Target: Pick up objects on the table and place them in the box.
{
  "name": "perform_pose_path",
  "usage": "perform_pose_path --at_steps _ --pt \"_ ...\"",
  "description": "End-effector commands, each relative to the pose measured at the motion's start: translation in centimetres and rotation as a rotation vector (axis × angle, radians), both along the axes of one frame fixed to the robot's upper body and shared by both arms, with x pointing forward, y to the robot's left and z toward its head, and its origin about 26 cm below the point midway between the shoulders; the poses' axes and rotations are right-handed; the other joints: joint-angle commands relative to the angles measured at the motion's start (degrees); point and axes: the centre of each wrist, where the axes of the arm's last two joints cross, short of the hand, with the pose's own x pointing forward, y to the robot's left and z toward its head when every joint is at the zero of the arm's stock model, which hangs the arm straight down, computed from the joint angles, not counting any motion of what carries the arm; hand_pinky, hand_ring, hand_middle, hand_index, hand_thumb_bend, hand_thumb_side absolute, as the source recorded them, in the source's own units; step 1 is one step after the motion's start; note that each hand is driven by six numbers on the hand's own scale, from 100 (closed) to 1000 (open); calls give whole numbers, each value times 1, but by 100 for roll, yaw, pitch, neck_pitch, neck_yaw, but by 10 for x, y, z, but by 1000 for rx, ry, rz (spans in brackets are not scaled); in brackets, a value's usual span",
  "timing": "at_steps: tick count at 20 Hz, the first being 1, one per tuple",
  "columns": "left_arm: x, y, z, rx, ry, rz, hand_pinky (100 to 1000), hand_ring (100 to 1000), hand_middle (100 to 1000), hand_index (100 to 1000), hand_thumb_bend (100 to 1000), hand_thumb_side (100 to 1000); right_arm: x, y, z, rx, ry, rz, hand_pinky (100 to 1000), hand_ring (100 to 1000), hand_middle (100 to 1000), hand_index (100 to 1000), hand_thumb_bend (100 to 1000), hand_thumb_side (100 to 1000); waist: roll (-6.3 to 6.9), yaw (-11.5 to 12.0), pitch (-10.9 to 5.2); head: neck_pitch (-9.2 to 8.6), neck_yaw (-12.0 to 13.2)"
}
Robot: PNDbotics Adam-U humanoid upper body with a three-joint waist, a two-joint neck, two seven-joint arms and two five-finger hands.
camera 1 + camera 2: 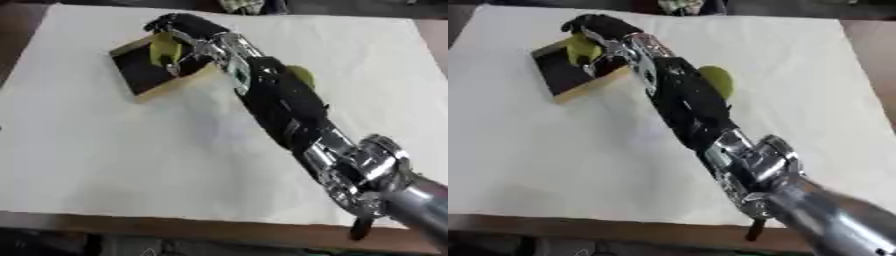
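Reaching diagonally across the white-covered table (105, 165), the robot's right hand (179, 30) is held over the small open box with tan walls and a dark inside (144, 70). Its black fingers are curled round a yellow-green rounded object (164, 50), which hangs above the box's far part, seemingly not yet set down inside. A second yellow-green rounded object (717, 80) lies on the table just beside the forearm, partly hidden by it in the left eye view.

A miss is the main risk, as judged from these views: the held object sits close to the box's far wall, so if the fingers were opened with the hand too far back, it could strike the rim and roll off across the table. The light box could also be nudged or tipped by the fingers on the way down, and the second object could be swept aside by the forearm as the arm is drawn back.

Counted: one box, two yellow-green objects, one hand in view. The left hand is not seen.
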Motion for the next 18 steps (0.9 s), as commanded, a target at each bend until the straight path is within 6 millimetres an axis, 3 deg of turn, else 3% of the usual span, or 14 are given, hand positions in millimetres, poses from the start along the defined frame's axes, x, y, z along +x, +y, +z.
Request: perform_pose_path --at_steps 1,2,7,12,18 --pt "0 0 9 4 -30 -8 671 583 590 762 100 715 0 5 10 6 -73 7 754 817 933 975 240 381 28 -15 -78 27 19" --pt "0 0 9 4 -30 -7 671 583 590 763 100 714 0 4 9 10 -86 5 761 828 954 979 254 429 28 -23 -77 27 24" --pt "0 0 9 4 -29 -4 672 583 589 763 100 715 0 2 8 36 -134 -14 792 869 988 987 316 495 31 -75 -81 27 44" --pt "0 1 8 4 -27 1 672 583 589 763 100 715 1 -2 9 63 -156 -29 830 933 1000 990 326 522 36 -125 -92 27 60" --pt "-1 3 6 4 -20 14 672 583 589 763 100 716 1 -9 26 77 -179 1 818 929 1000 992 319 501 41 -250 -133 27 142"
